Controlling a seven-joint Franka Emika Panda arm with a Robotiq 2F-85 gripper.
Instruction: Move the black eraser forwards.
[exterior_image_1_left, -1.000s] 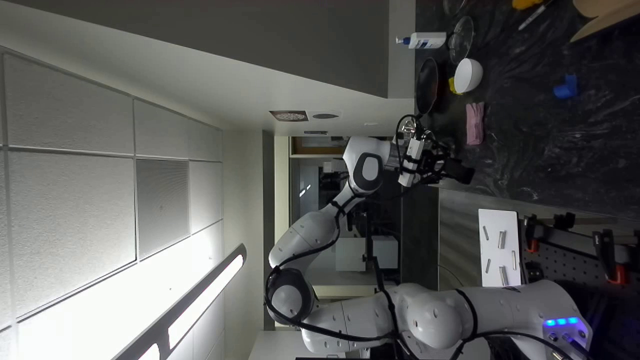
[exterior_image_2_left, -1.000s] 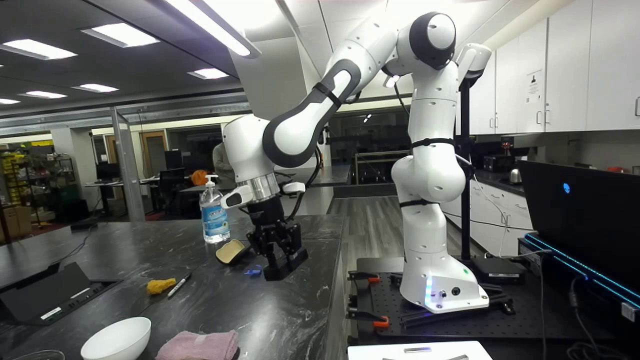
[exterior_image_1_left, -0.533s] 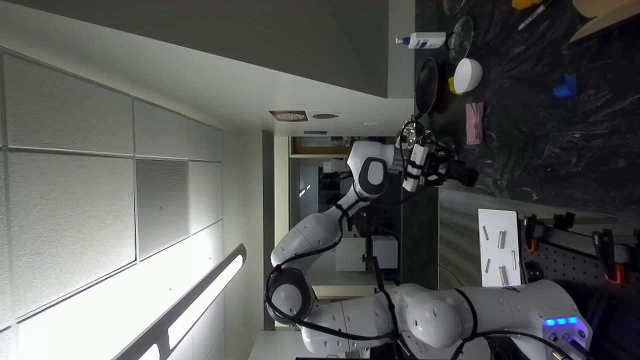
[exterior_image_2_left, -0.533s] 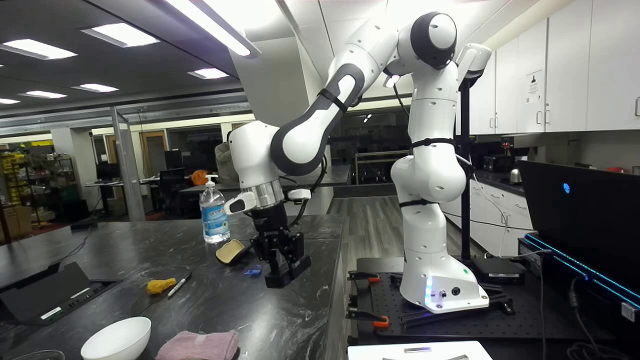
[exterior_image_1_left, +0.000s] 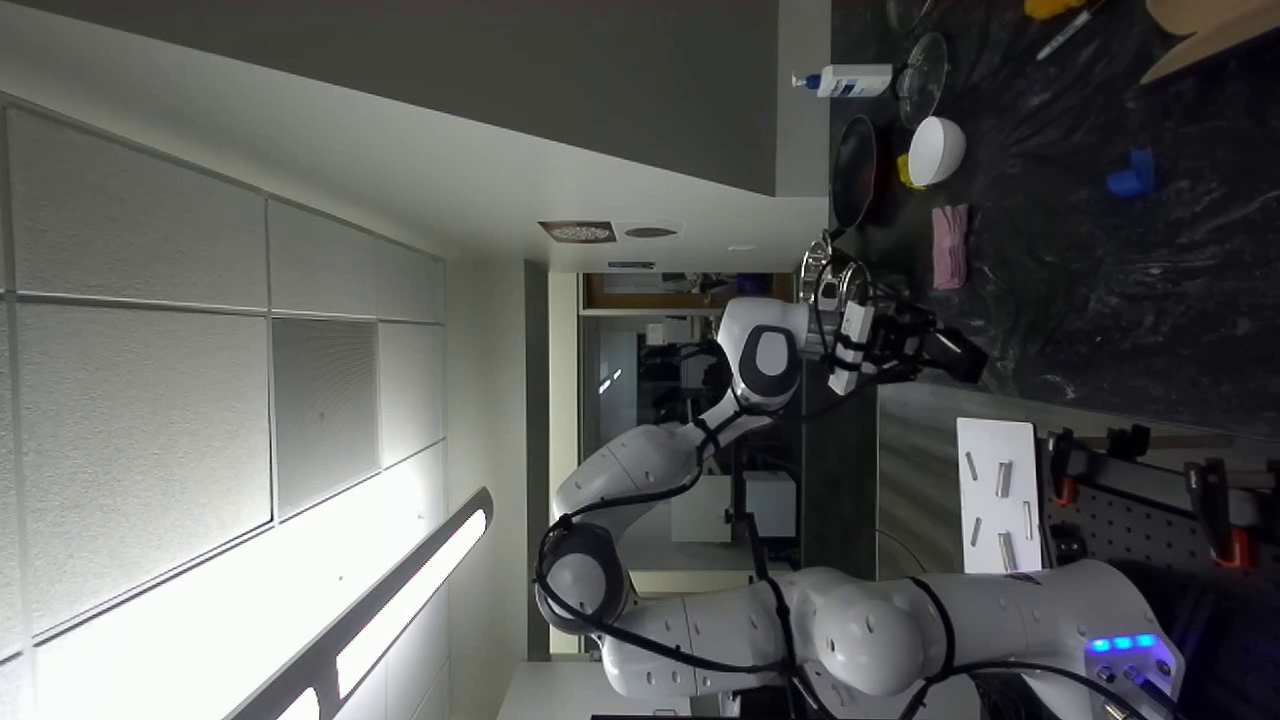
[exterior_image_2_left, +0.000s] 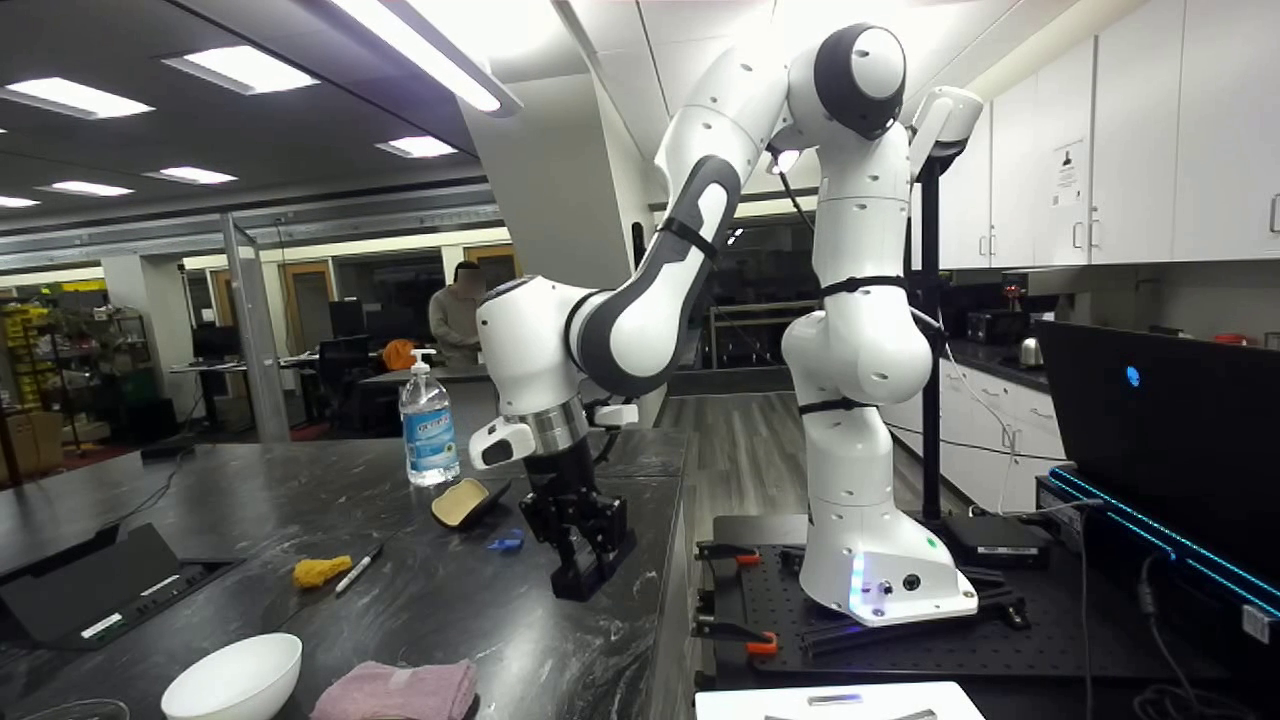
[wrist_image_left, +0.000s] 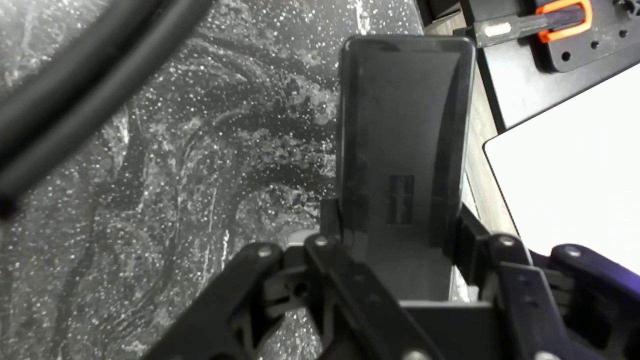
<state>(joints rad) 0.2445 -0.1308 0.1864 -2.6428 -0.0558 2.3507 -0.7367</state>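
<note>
We see the black, jointed hand (exterior_image_2_left: 592, 562) clamped on the smooth black oblong eraser (wrist_image_left: 407, 110), over the dark, white-veined tabletop (exterior_image_2_left: 520, 640) near its edge.

In the wrist view, the hand's fingers (wrist_image_left: 331, 220) stand just the eraser's width apart, their tips against its two long sides, with much of the block reaching out beyond them. In an exterior view, the hand points downward at a slight tilt, and we cannot tell whether the eraser's underside touches the tabletop. Clear of the hand, on the same surface, we find a small blue object (exterior_image_2_left: 507, 542), a crumpled yellow lump (exterior_image_2_left: 321, 572) with a slim pen (exterior_image_2_left: 358, 571) just beside it, a round white bowl (exterior_image_2_left: 235, 680), a folded pink cloth (exterior_image_2_left: 410, 692) and a clear pump bottle with a blue label (exterior_image_2_left: 430, 438).
</note>
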